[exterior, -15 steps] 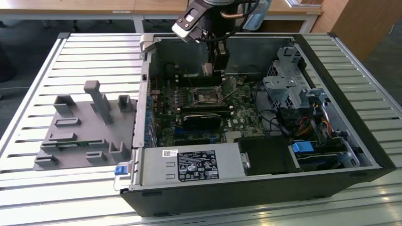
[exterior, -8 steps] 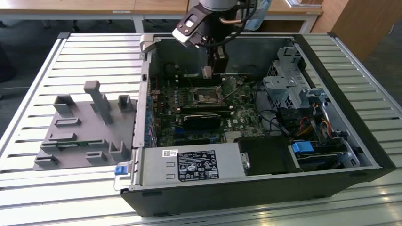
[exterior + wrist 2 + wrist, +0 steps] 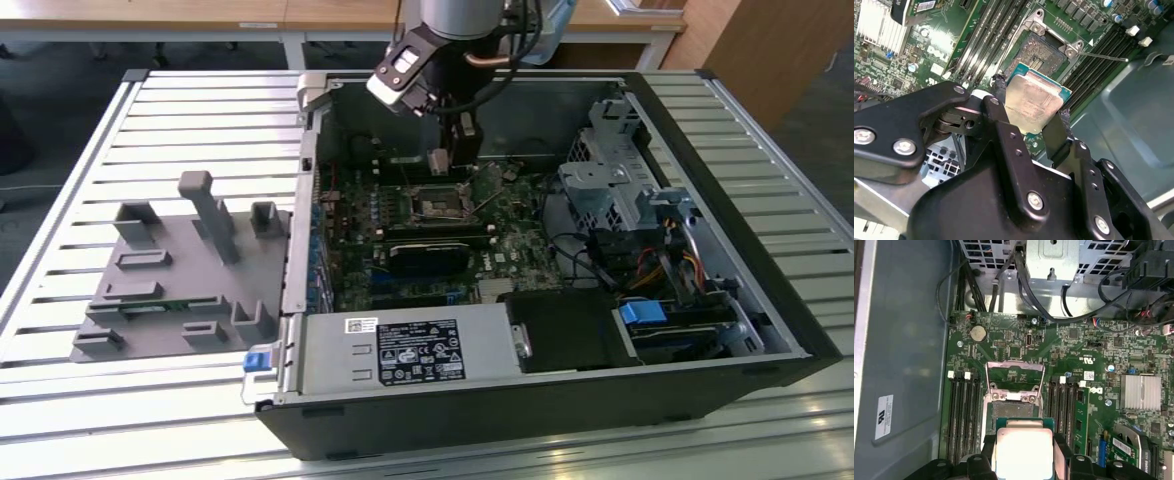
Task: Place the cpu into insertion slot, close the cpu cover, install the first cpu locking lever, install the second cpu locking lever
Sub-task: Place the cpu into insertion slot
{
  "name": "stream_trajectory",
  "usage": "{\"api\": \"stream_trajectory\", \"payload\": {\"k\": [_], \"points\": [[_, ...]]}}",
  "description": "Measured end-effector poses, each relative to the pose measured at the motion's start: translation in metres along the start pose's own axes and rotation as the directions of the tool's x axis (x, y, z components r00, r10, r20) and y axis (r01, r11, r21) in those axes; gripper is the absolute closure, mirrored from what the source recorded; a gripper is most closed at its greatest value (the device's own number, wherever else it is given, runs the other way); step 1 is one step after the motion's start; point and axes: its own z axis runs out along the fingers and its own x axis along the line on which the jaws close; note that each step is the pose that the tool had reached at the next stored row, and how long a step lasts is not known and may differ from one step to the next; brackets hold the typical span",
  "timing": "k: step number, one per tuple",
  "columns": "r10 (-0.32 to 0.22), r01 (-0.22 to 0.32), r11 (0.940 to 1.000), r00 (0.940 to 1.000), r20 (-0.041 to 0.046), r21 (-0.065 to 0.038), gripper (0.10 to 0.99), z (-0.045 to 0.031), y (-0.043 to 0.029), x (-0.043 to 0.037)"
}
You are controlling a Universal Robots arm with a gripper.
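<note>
The cpu (image 3: 1034, 100), a small square chip with a pale metal face, sits clamped between the black fingers of my gripper (image 3: 1031, 102). In the first wrist view the cpu (image 3: 1024, 452) hangs in the gripper (image 3: 1024, 455) just over the near edge of the insertion slot (image 3: 1014, 411). The cpu cover (image 3: 1015, 363), a silvery frame, stands flipped open beyond the slot. A thin locking lever (image 3: 1104, 58) sticks out beside the insertion slot (image 3: 1040, 54). In the exterior view the gripper (image 3: 451, 160) hovers inside the open computer case above the insertion slot (image 3: 438, 203).
The case walls (image 3: 747, 200) surround the board. A black block (image 3: 434, 250) lies just in front of the slot, and memory slots (image 3: 966, 415) flank it. Cables (image 3: 1004, 285) and a drive cage (image 3: 614, 190) crowd one side. A grey fixture (image 3: 174, 270) stands on the slatted table at the exterior view's left.
</note>
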Motion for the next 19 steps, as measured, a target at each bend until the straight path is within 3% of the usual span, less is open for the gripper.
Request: {"api": "stream_trajectory", "payload": {"k": [19], "points": [[0.012,-0.012,0.9999,0.9999,0.0006,0.0,0.549,0.0326,-0.0019,0.0013]]}}
